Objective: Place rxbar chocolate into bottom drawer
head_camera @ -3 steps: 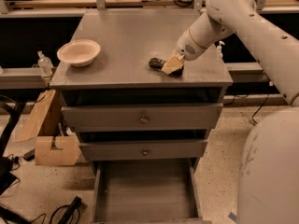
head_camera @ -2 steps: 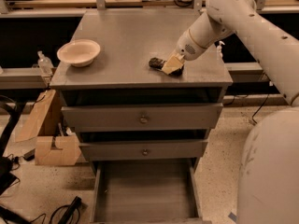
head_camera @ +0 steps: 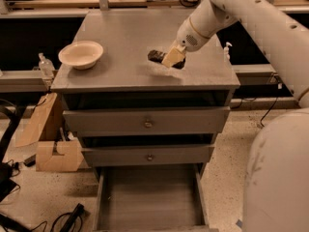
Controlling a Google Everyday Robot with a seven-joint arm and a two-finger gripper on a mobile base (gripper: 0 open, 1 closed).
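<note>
The rxbar chocolate [head_camera: 156, 56] is a small dark bar over the right half of the grey cabinet top [head_camera: 120, 37]. My gripper [head_camera: 173, 58] comes in from the right on the white arm and is shut on the bar, holding it a little above the surface, with a faint shadow below. The bar's dark ends stick out on both sides of the tan fingers [head_camera: 174, 56]. The bottom drawer [head_camera: 149, 197] is pulled open below, and its plain grey floor is bare.
A cream bowl [head_camera: 80, 53] sits on the left of the cabinet top. The two upper drawers [head_camera: 147, 123] with round knobs are shut. A cardboard box [head_camera: 54, 153] and cables lie on the floor at the left. The robot's white body [head_camera: 277, 178] fills the lower right.
The gripper and the bar have risen slightly off the cabinet top and shifted a little to the left. The bowl and drawers have not moved.
</note>
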